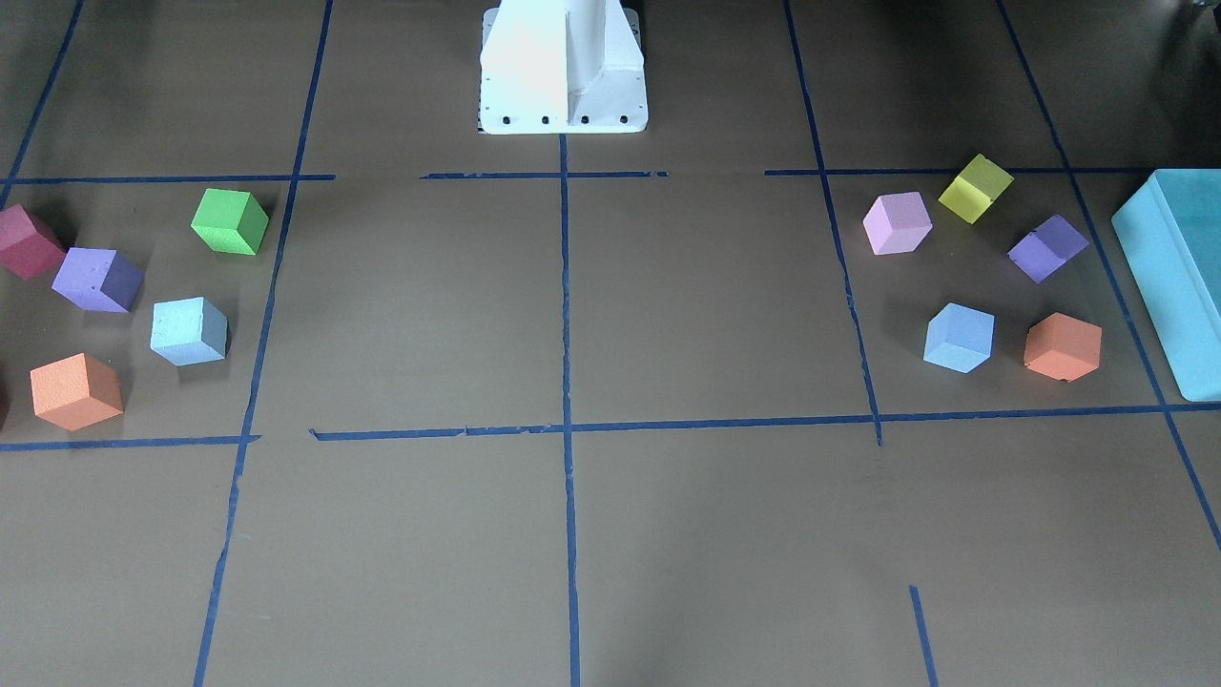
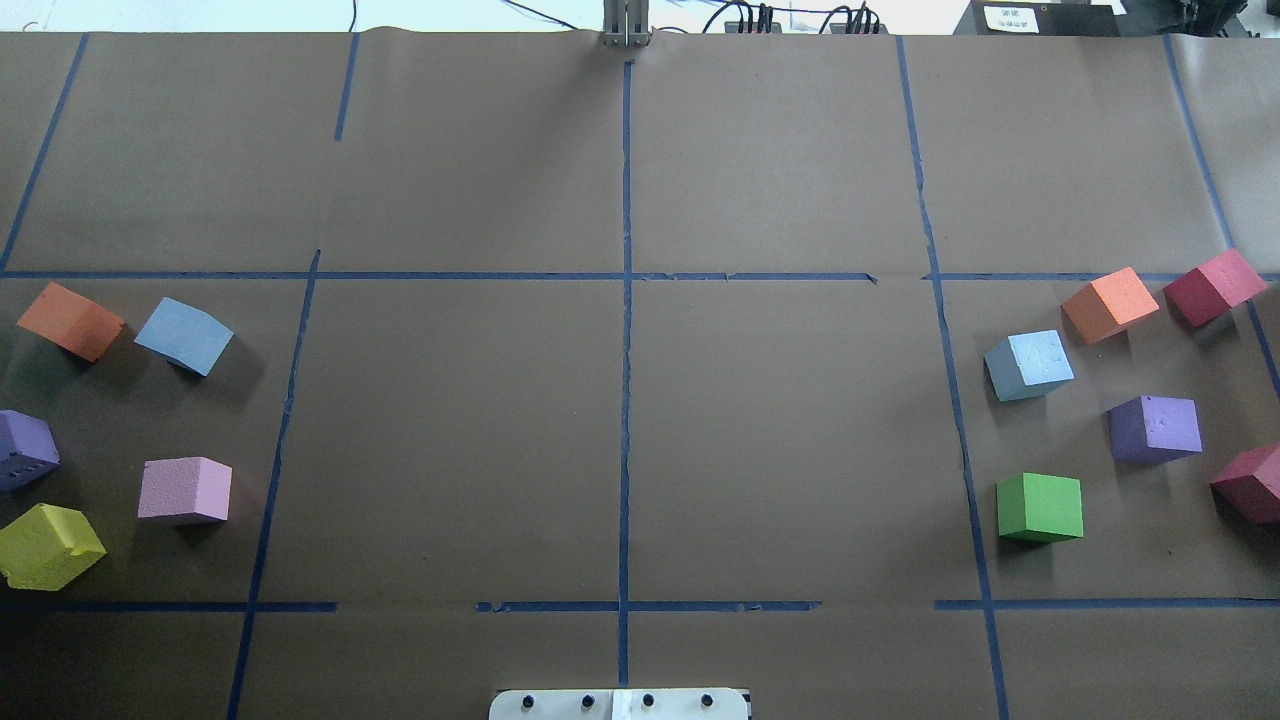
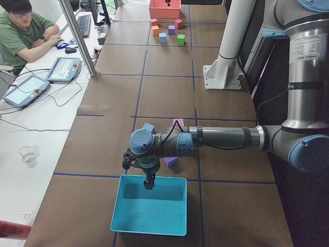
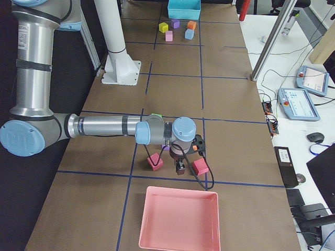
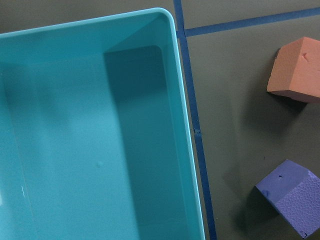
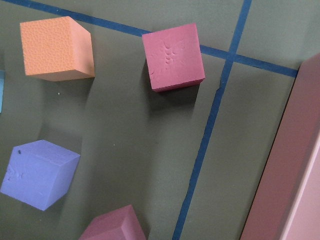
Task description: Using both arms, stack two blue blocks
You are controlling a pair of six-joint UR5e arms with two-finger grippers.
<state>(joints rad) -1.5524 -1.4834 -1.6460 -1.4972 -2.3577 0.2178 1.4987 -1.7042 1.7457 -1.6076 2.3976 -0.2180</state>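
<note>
The pale cyan blue block [image 1: 189, 331] lies among the cubes on the robot's right side, also in the overhead view [image 2: 1028, 365]. The sky-blue blue block [image 1: 959, 338] lies on the robot's left side, also in the overhead view [image 2: 184, 335]. They are far apart, both flat on the table. The left gripper [image 3: 148, 182] shows only in the exterior left view, hanging over the teal box [image 3: 149, 211]; it is open. The right gripper [image 4: 180, 168] shows only in the exterior right view, between two maroon cubes [image 4: 200, 167]; it is open.
Orange [image 2: 70, 320], purple [image 2: 25, 448], pink [image 2: 185, 490] and yellow [image 2: 45, 545] cubes surround the sky-blue block. Orange [image 2: 1110, 303], maroon [image 2: 1213, 286], purple [image 2: 1155, 428] and green [image 2: 1040, 507] cubes surround the cyan one. A pink tray [image 4: 179, 219] and the white pedestal [image 1: 563, 67] stand nearby.
</note>
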